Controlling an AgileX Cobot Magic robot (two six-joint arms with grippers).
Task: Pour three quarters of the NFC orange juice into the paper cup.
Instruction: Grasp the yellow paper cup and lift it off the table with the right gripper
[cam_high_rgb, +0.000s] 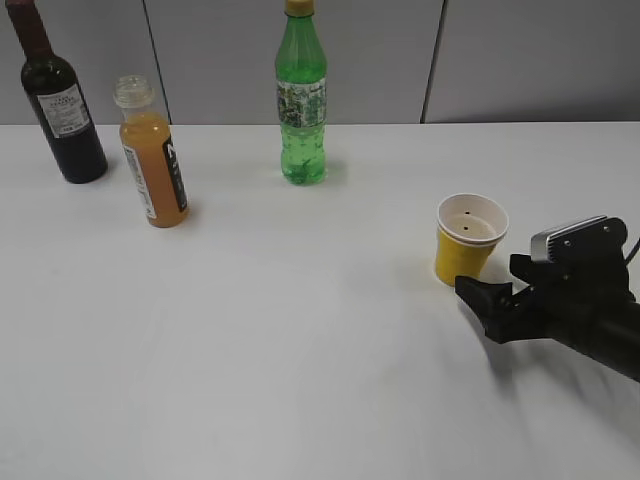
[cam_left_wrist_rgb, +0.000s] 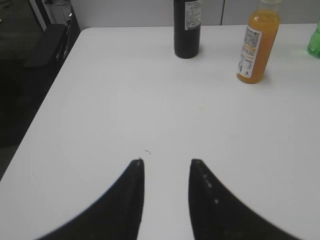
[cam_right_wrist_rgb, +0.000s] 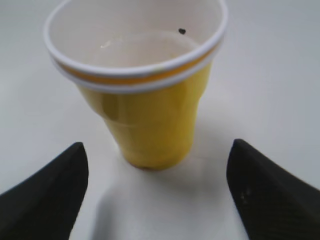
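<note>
The NFC orange juice (cam_high_rgb: 152, 160) is a small clear capless bottle with orange liquid, standing upright at the back left; it also shows in the left wrist view (cam_left_wrist_rgb: 257, 45). The paper cup (cam_high_rgb: 469, 238) is yellow with a white inside, upright at the right, and looks empty in the right wrist view (cam_right_wrist_rgb: 145, 90). My right gripper (cam_high_rgb: 480, 297) is open just in front of the cup, its fingers (cam_right_wrist_rgb: 157, 150) spread wider than the cup's base and not touching it. My left gripper (cam_left_wrist_rgb: 166, 162) is partly closed and empty over bare table, well short of the juice; it is out of the exterior view.
A dark wine bottle (cam_high_rgb: 58, 100) stands at the back left, next to the juice. A taller green bottle (cam_high_rgb: 301, 100) stands at the back middle. The white table (cam_high_rgb: 300, 330) ends at a left edge in the left wrist view (cam_left_wrist_rgb: 45, 110).
</note>
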